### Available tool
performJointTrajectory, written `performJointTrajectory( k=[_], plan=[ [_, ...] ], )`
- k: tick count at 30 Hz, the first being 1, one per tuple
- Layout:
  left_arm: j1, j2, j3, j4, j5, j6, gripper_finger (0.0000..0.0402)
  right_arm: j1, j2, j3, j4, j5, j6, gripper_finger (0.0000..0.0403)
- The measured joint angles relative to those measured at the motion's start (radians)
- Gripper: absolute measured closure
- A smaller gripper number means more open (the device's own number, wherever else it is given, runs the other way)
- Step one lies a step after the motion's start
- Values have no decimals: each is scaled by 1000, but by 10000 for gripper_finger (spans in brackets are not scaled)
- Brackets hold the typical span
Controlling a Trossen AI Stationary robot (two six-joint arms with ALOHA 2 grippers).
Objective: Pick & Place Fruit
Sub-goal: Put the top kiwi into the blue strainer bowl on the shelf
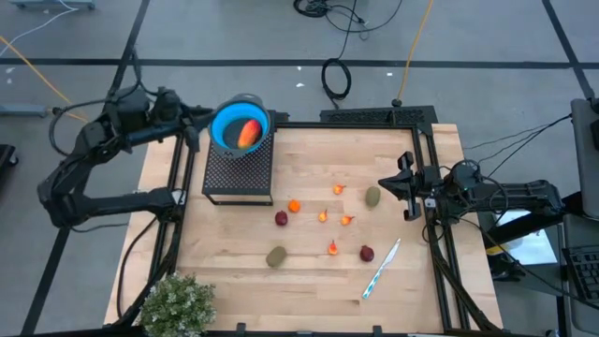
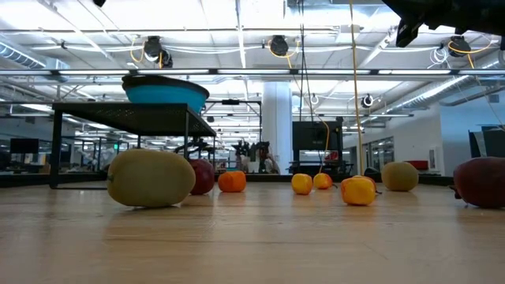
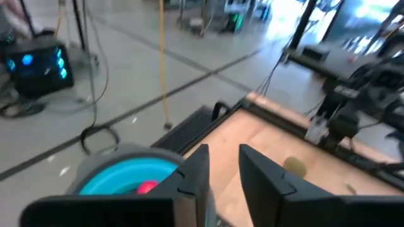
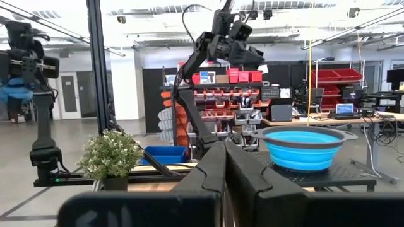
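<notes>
one red-orange fruit (image 1: 248,133) in blue bowl (image 1: 225,120), seen from high and left wrist views only; left jaws open, right jaws closed.

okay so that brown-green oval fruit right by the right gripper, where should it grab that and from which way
Grip the brown-green oval across its narrow middle, coming straight down from above. It lies flat on the table with open wood all around, and the orange bits sit a little apart, so fingers could likely straddle it. The right gripper, beside it, has its fingers shut and would need to open first.
</notes>
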Motion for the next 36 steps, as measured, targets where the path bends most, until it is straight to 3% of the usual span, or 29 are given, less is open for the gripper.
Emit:
performJointTrajectory(
  k=[11,15,23,36],
  plan=[
    [-96,-162,-257,230,19,-67,393,0,37,0,0,32,16,402],
    [-138,-184,-335,299,20,-33,394,0,106,50,-90,34,38,402],
    [-162,-225,-424,339,19,0,392,0,336,315,-508,51,37,402],
    [-162,-260,-447,340,19,-6,387,-1,744,700,-1323,26,27,384]
  ],
)
